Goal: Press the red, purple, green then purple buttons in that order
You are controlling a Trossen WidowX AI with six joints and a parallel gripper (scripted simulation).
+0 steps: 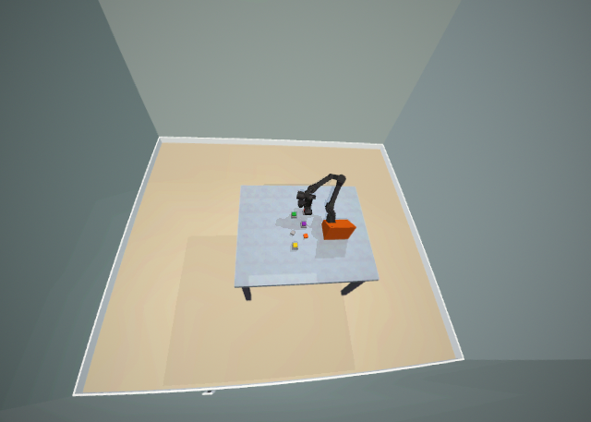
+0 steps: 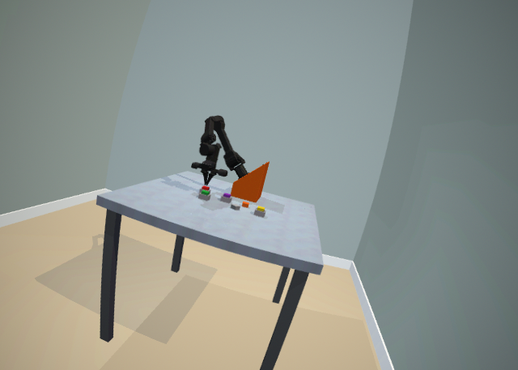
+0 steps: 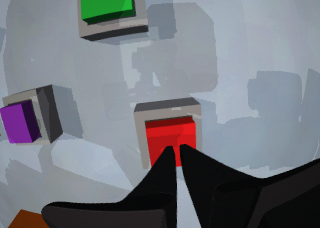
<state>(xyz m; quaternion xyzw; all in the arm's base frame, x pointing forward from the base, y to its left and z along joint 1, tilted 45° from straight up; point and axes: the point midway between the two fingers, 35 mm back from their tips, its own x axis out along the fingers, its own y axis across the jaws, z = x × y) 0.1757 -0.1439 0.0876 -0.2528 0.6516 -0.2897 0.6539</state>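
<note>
End effector [image 1: 307, 211] [image 2: 205, 185] [image 3: 176, 151], closed and holding nothing, above red button [image 2: 205, 188] [image 3: 171, 133]

Green [image 1: 294, 213] [image 2: 205, 193] [image 3: 106, 3] and purple buttons [image 1: 303, 223] [image 2: 227, 195] [image 3: 19, 122] stand near it on the table [image 1: 267, 265] [image 2: 209, 232] [image 3: 230, 48]; pale walls [image 1: 286, 65] [image 2: 272, 65] surround.

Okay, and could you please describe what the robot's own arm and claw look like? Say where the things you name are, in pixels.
The arm [image 1: 336, 193] [image 2: 226, 142] is black, built of slim links with chunky rounded joints. The claw [image 1: 307, 212] [image 2: 205, 184] [image 3: 176, 151] is black too, with two wedge-shaped fingers tapering to narrow tips. I can't make out any cables or markings.
</note>
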